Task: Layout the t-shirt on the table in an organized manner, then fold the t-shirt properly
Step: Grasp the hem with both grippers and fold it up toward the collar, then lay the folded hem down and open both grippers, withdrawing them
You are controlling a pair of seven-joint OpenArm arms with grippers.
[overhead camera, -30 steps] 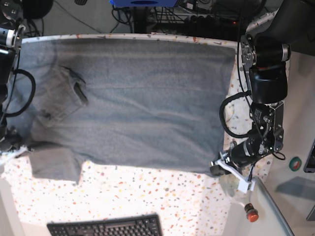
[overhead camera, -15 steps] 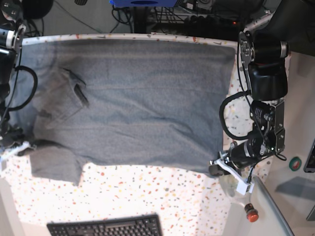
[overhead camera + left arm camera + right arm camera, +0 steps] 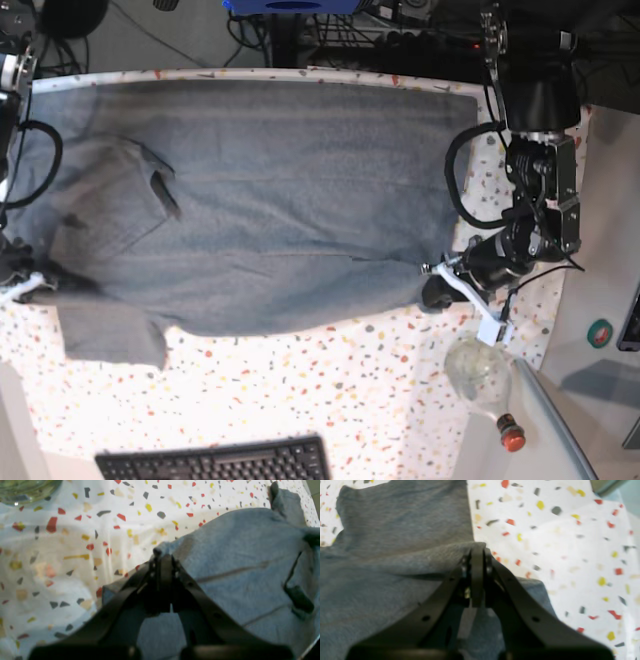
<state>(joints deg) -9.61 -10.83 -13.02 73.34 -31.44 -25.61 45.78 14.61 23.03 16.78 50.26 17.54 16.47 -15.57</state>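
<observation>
Where claws (image 3: 161, 555) pinch: t-shirt (image 3: 280, 190) corners.

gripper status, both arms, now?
Left tool: closed, pinching the hem corner of the t-shirt.
Right tool: closed, pinching the t-shirt's edge by the sleeve.

Dragged since a second ago by the left gripper (image 3: 432, 290) and the right gripper (image 3: 22, 283), both clamped on its cloth: near edge of the t-shirt (image 3: 270, 200) farther from the keyboard (image 3: 215, 460), uncovering more speckled table (image 3: 340, 400).
</observation>
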